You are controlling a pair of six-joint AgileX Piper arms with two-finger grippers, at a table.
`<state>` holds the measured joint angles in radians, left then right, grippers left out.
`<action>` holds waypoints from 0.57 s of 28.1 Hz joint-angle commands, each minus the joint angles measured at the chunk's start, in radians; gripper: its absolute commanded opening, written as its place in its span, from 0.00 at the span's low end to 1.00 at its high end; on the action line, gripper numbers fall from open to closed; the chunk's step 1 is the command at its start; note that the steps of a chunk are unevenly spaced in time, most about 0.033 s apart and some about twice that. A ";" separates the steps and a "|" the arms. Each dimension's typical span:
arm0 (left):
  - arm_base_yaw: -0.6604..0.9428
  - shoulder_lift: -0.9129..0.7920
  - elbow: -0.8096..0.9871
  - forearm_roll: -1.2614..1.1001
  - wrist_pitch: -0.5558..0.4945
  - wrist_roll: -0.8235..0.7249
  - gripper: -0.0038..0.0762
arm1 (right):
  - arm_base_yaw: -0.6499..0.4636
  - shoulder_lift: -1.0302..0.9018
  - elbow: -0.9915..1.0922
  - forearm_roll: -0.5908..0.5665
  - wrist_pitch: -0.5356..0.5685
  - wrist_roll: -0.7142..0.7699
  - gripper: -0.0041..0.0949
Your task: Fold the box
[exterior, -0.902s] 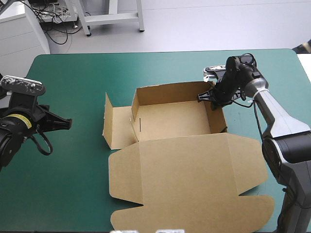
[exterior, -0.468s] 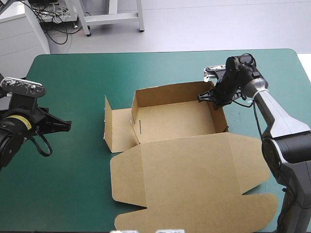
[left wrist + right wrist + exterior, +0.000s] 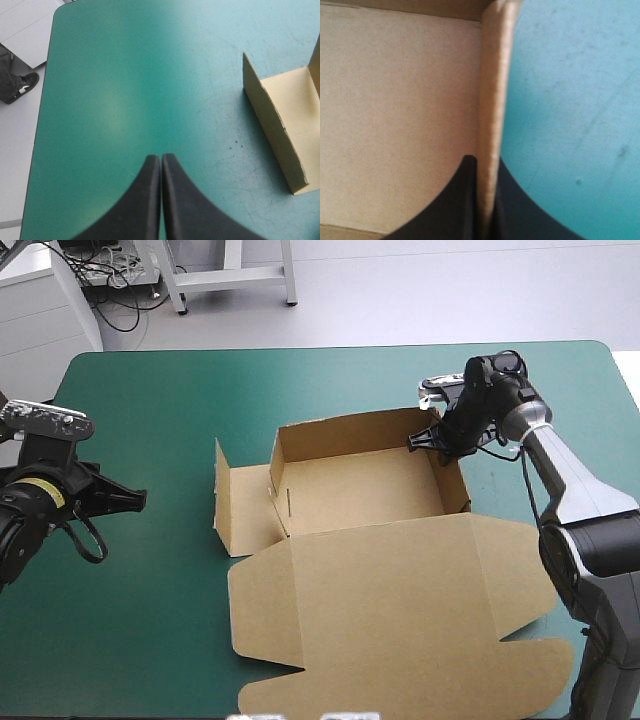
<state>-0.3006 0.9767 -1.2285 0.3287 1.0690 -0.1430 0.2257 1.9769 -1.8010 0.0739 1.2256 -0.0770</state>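
Brown box [image 3: 350,495] sits mid-tabletop [image 3: 150,400]: far and right walls up, lid [image 3: 400,610] flat toward the near edge, left flap [image 3: 245,502] splayed out w/ its end tab upright. R claw [image 3: 485,161] is clamped on the right wall [image 3: 492,75] by the far-right corner, one finger inside, one outside. L claw [image 3: 161,157] is clenched on nothing over bare tabletop, well apart from the left flap. Risks, imo: the wall looks held, not tucked, so it may spring out once released. A sideways pull w/ one grip could drag or skew the whole box. Too hard a pinch could crease the board.
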 commanded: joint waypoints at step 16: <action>0.069 -0.012 -0.029 -0.100 -0.080 0.022 0.04 | -0.285 -0.363 -0.028 0.332 0.022 -0.295 0.02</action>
<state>-0.2755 0.9767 -1.2285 0.2994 1.0660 -0.1793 -0.0273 1.6916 -1.8010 0.3505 1.2375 -0.3550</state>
